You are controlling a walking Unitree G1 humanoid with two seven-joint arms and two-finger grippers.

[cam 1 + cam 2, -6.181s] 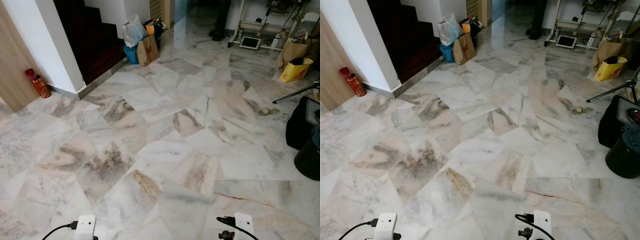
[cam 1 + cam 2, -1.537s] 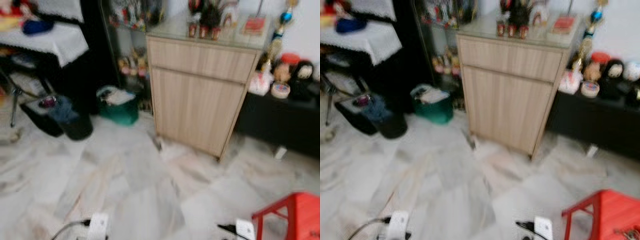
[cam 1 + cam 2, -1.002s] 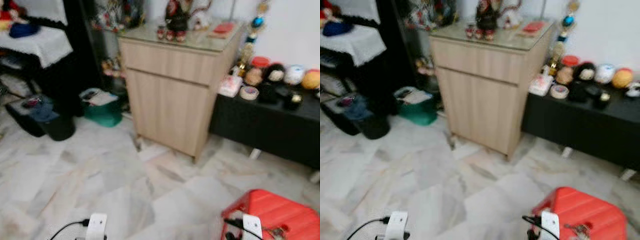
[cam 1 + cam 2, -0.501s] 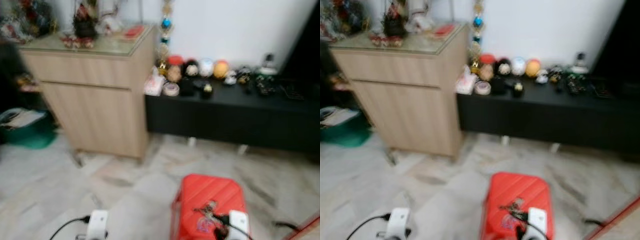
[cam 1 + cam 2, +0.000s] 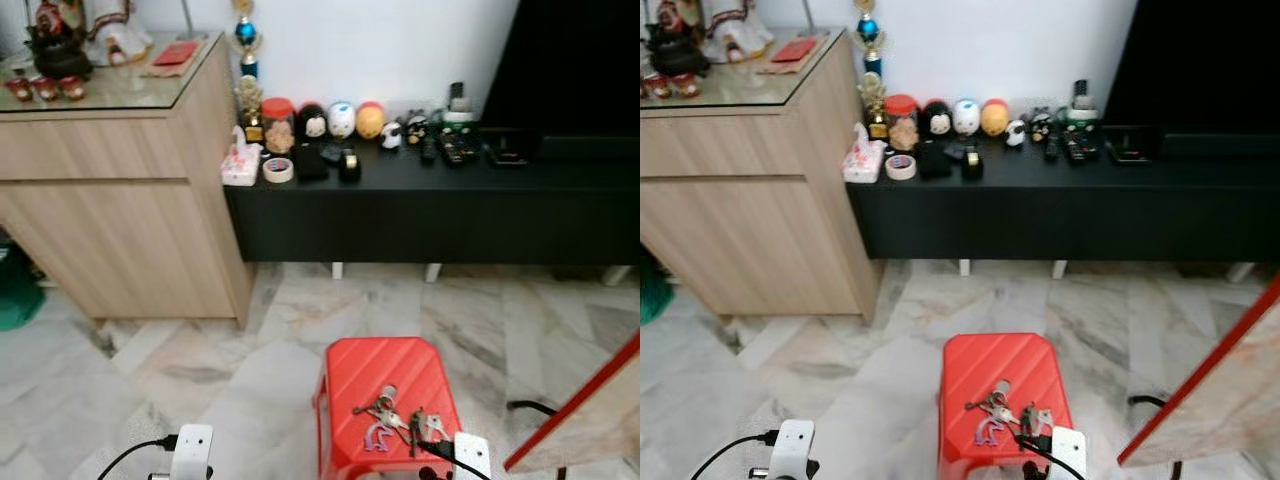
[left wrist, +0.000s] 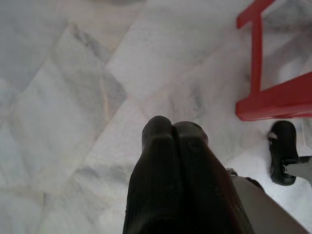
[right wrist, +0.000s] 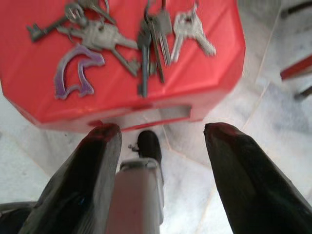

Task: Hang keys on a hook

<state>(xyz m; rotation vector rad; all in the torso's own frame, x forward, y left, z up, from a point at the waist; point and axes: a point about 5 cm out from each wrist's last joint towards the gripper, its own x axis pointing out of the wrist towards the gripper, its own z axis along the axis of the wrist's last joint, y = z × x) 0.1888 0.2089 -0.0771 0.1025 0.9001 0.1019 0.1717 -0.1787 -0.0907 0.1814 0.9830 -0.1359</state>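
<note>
Marble-tiled floor (image 5: pixel 150 370), grey-veined. White wall (image 5: pixel 380 45) behind. Light wood cabinet (image 5: pixel 110 210) with glass top stands at left, touching a low black TV console (image 5: pixel 420 215) cluttered with small ornaments. Red plastic stool (image 5: pixel 385 385) on floor in front.

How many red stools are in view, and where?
1. The red stool stands on the marble floor before the black low cabinet, with the keys lying on its seat.

White wrist modules (image 5: pixel 191 447) with black cables; each tool's fingers (image 7: pixel 95 180) black.
</note>
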